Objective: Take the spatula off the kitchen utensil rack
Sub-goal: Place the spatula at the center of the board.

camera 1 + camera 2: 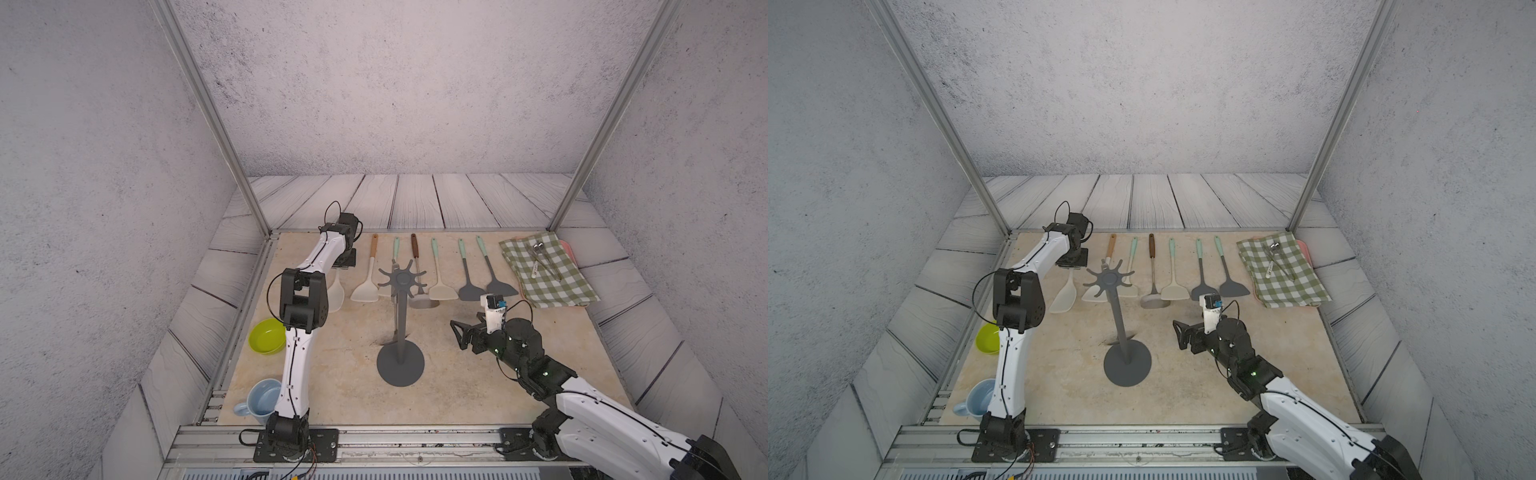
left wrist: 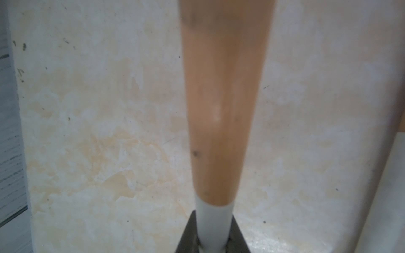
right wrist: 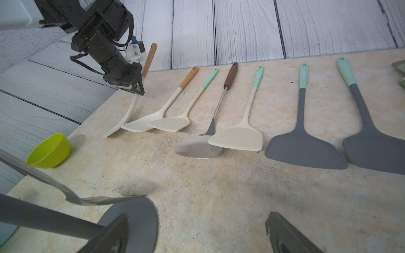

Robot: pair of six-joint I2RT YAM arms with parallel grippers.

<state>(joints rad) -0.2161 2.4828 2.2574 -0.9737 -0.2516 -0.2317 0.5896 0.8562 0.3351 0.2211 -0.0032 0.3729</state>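
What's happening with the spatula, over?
Left gripper shut on cream spatula, off the rack, tip at table. Right gripper open by rack. Grey spatula hangs on rack. Nothing blocking.

Overhead stereo pair, close wrist views

The kitchen utensil rack (image 1: 409, 374): smooth, matt dark grey finish; counter (image 1: 457, 386): matt, mottled beige stone look; leftmost spatula (image 3: 129, 114): smooth wooden handle, matt cream blade; metal turner (image 3: 192, 149): polished, reflective blade; bowl (image 3: 49, 151): glossy green plastic; checked cloth (image 1: 548, 274): woven fabric.
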